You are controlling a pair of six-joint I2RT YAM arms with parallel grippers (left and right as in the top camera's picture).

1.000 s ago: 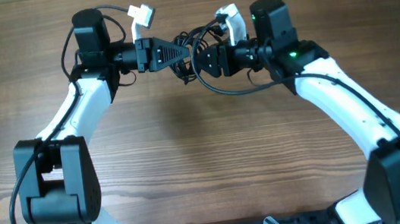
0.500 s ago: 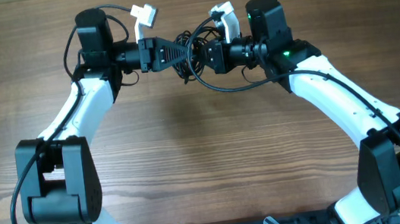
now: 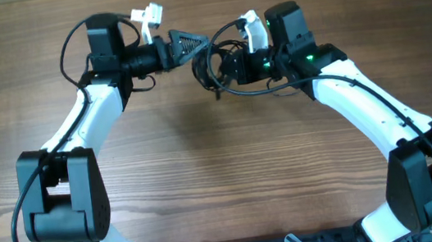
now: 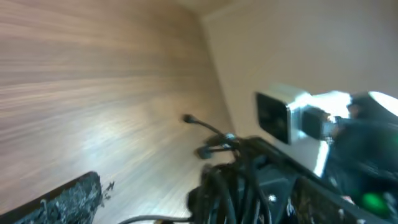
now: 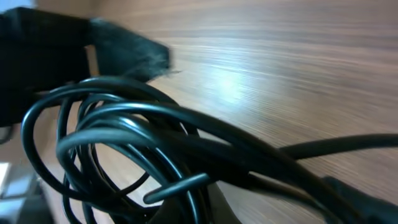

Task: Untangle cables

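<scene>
Where visible, wood-grain table w/ cables; pale wall bkgd.

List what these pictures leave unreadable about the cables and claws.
- Overhead: how the cables cross; too small, and black against the right claw.
- Right wrist: the claw's own fingers, hidden behind close, blurred loops.
- Left wrist: plug details, smeared by blur; the left claw has its fingers cut off by the bottom edge.
</scene>
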